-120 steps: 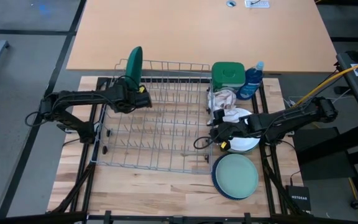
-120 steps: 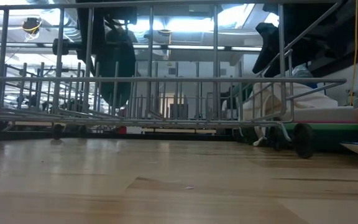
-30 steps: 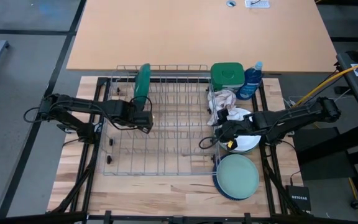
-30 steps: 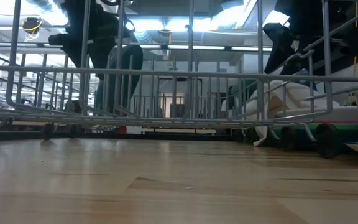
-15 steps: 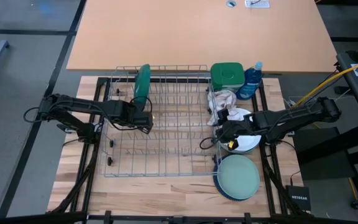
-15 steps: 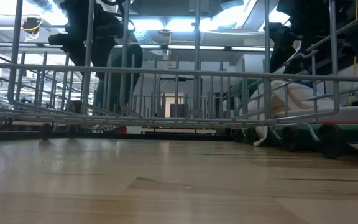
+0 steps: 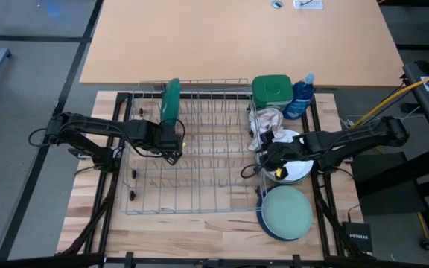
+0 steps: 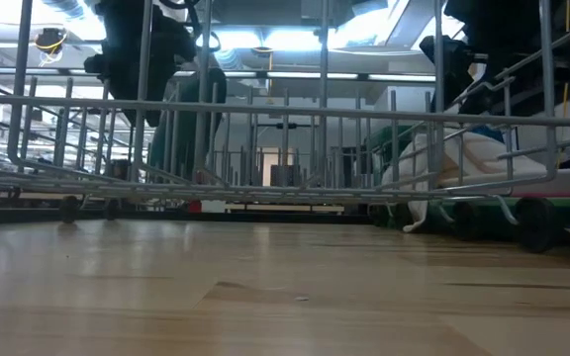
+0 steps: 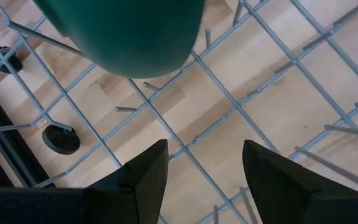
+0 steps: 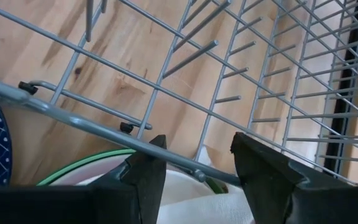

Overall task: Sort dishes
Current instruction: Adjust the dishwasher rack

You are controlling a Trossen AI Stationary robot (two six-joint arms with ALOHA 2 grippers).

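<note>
Hovering released: left tool [image 7: 177,143] inside rack [image 7: 199,186], right tool [image 7: 263,160] at rack's edge.

Overhead, table-level and two close wrist cameras share the wire rack [image 7: 188,145].

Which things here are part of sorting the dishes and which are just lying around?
Job:
dark green plate standing in the dish rack
white plate
pale teal plate on navy plate

Lying about:
green tub
blue bottle
cloth

Even overhead light — low view backlit by ceiling lamps, rack dark; wrist views soft.
</note>
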